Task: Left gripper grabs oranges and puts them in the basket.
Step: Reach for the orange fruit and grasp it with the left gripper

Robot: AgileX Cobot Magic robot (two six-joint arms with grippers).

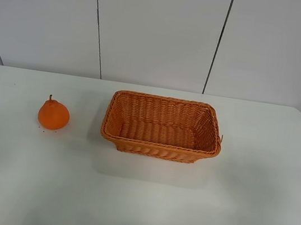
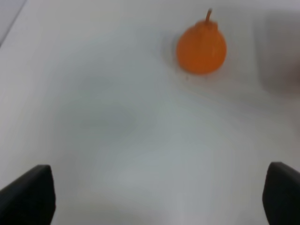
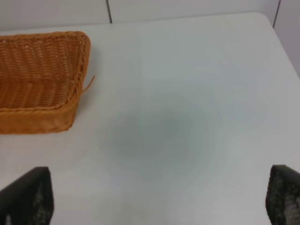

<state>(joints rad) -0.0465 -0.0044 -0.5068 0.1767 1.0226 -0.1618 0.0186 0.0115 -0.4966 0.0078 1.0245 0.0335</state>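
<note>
Here, approach step: bumpy round orange fruit [image 1: 54,115] lies untouched.
Left gripper [image 2: 159,187] with black fingers [image 2: 28,197] gaping, released; next, reach and clasp.

No text, label, brand, number or sign can be read on the orange [image 1: 54,115], the basket [image 1: 159,149] or the table [image 1: 137,201].

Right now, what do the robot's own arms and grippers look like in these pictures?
Only fingertips show. The left gripper has two black, blocky fingertips with a smooth matt surface. The right gripper has the same black tips, though theirs look faintly speckled. No cable, marking or arm body is visible; the high camera shows no arm at all.
</note>
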